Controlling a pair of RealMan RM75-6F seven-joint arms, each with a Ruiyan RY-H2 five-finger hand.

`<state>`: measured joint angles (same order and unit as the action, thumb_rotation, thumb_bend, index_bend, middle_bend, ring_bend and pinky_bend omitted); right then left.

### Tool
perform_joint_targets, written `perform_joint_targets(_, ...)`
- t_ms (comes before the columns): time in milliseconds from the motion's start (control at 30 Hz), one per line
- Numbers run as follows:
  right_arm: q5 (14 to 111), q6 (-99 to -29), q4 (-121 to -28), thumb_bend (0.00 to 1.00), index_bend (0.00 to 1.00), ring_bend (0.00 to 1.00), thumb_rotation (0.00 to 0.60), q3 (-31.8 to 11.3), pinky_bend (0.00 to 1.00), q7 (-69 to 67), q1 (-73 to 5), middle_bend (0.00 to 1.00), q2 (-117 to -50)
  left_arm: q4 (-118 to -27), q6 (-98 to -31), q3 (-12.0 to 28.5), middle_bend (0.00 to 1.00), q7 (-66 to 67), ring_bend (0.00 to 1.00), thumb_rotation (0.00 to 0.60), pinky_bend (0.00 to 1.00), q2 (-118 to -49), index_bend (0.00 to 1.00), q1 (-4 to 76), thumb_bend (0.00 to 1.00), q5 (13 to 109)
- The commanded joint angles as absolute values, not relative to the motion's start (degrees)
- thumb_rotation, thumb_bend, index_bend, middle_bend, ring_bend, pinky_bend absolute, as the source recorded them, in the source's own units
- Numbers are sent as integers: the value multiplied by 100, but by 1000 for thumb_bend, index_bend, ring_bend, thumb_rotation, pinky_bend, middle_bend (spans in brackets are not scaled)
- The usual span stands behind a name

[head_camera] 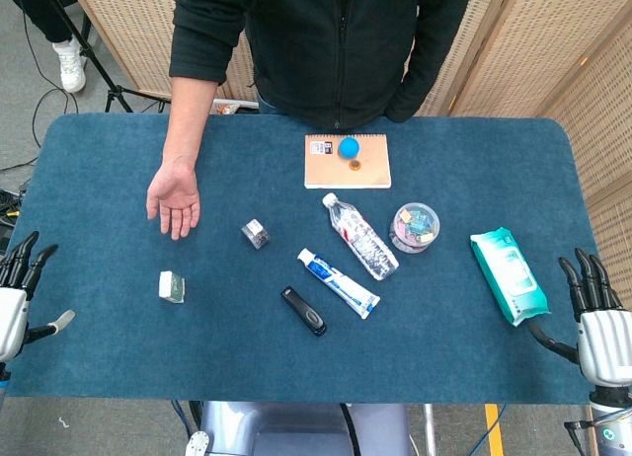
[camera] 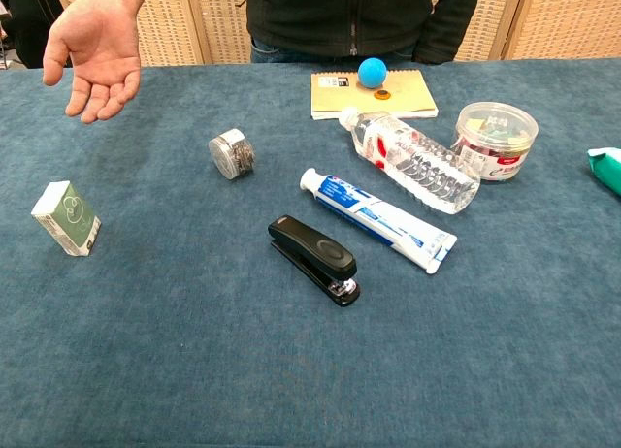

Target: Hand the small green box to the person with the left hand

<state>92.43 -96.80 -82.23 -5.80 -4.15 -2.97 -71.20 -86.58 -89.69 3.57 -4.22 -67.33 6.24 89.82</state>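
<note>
Left hand (head_camera: pixel 14 283) at table edge, fingers apart, empty; right hand (head_camera: pixel 597 318) likewise; small green box (head_camera: pixel 172 286) untouched.

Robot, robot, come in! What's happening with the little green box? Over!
Both robot hands open, left robot hand and right robot hand at table edges. Small green box untouched. Person's palm waiting. Nothing in the way.

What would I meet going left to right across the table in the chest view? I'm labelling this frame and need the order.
Small green box → person's open palm → small jar of staples → black stapler → toothpaste tube → clear tub of clips → green wipes pack at the right edge.
</note>
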Motion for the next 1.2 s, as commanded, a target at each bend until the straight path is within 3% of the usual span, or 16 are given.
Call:
perform_joint_targets(33,9243,-9645,-8263,0,8,0,600,-557,258,-366,-297,0,-7100,-8685,-8907,328,0,-368,0,600,116,-6722,25,635,0,8966)
perform_joint_targets(200,9216,-9622,-8349,0,8,0,600,-551,256,-350,-283,0,-7046,-8680,-8663,235,0,-361,0,600,116,-6759,25,724,0,9003)
perform_joint_targets(500,9127,-9521,-8412,0,8,0,600,-557,254,-459,-288,0,-6976,-8589,-7371,167,0,-429,0,600,116,-7175,25,1316,0,8731)
perform_joint_targets(900,9006,-9478,-8366,0,8,0,600,-605,254,-686,-274,0,-6906,-8569,-6093,577,2,104,1,600,127,-7807,46,2120,16,7803)
perform_joint_targets(1033,9008,-9452,-8361,0,8,0,600,-601,254,-686,-285,0,-6908,-8510,-5860,584,94,95,58,600,221,-7952,112,2258,41,7656)
perform_joint_targets(1200,8982,-9403,-8322,0,8,0,600,-603,254,-700,-301,0,-6927,-8328,-5977,615,308,174,238,600,389,-8219,300,2307,130,7615)
